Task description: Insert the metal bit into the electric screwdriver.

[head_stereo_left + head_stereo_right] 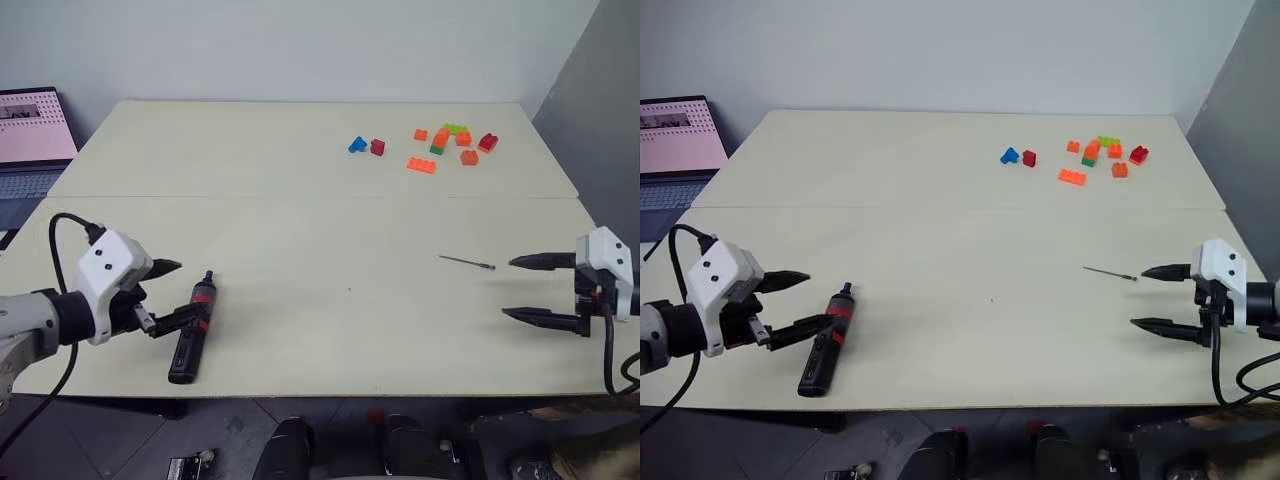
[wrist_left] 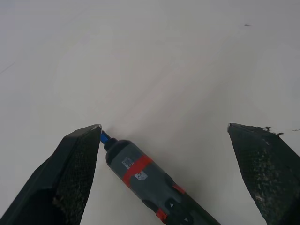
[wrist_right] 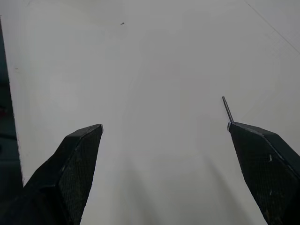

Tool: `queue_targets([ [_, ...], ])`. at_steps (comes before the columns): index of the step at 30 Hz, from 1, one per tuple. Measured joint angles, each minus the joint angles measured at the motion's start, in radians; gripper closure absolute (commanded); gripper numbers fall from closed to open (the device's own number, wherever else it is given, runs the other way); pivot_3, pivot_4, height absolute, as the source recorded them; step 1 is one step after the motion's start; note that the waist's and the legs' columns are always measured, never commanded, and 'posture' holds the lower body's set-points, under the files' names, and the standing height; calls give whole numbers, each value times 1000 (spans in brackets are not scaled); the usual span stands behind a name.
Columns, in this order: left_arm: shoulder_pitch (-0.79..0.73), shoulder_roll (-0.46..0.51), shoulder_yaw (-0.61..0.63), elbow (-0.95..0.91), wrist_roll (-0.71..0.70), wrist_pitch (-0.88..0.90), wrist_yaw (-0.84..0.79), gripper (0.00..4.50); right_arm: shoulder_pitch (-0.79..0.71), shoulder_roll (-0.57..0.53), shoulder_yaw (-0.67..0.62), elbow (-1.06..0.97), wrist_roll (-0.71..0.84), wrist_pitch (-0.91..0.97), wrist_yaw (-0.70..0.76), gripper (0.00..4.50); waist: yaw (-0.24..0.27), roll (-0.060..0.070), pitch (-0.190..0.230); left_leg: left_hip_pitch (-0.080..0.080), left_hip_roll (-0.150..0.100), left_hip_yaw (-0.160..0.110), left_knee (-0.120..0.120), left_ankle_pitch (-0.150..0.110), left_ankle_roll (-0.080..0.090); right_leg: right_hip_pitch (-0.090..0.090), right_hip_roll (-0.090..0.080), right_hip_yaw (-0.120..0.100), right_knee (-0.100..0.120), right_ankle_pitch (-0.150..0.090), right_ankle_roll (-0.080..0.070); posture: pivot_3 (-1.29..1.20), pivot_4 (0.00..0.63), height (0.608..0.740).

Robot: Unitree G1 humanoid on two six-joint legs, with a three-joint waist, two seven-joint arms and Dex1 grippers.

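The electric screwdriver (image 1: pixel 190 340), black with a red band, lies flat on the cream table (image 1: pixel 320 300) near its front left, narrow tip pointing away from me. My left gripper (image 1: pixel 185 290) stands open around that tip end. In the left wrist view the screwdriver (image 2: pixel 140 176) lies between the fingers (image 2: pixel 75 173), close beside one and not gripped. The metal bit (image 1: pixel 467 262), a thin grey rod, lies on the table at the right. My right gripper (image 1: pixel 507 288) hangs open just right of it. The rod's end (image 3: pixel 228 108) shows past one fingertip (image 3: pixel 262 159).
Several coloured toy bricks (image 1: pixel 440 145) lie scattered at the table's far right. A laptop with a pink screen (image 1: pixel 30 140) stands off the table's left side. A seam (image 1: pixel 320 197) runs across the tabletop. The front edge (image 1: pixel 330 395) is close below both grippers.
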Motion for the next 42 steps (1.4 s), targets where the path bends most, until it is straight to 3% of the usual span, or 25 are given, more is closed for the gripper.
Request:
queue_targets([
  [8,-23,-1,-17,1,2,-1,9,24,6,2,-4,-1,-8,-9,-8,0,-1,0,0,0,0,0,0,0,0,0,0,0,0,0,0,0,150,740],
  [16,-56,-33,-37,0,24,82,139,24,0,30,2,-15,-8,-10,-25,0,-1,0,0,0,0,0,0,0,0,0,0,0,1,0,0,0,150,740],
  [23,-114,-60,-57,-33,16,337,305,24,-82,68,62,-75,2,-5,-23,0,-2,0,0,1,0,-1,1,0,0,0,0,0,2,0,0,0,150,740],
  [29,-280,-102,-126,-28,-10,571,419,24,-220,120,150,-125,37,27,-9,0,-1,-1,0,0,-1,-2,5,0,0,1,1,-1,5,0,1,0,150,740],
  [33,-425,-221,-124,36,-29,728,487,24,-300,181,218,-137,57,44,5,0,-1,-1,0,0,-1,-3,6,0,0,1,1,-2,6,1,1,0,150,740],
  [42,-542,-274,-202,110,47,832,617,24,-408,267,328,-126,56,46,47,0,-1,-2,0,-1,-1,-5,6,0,-1,-2,0,0,6,1,1,0,150,740],
])
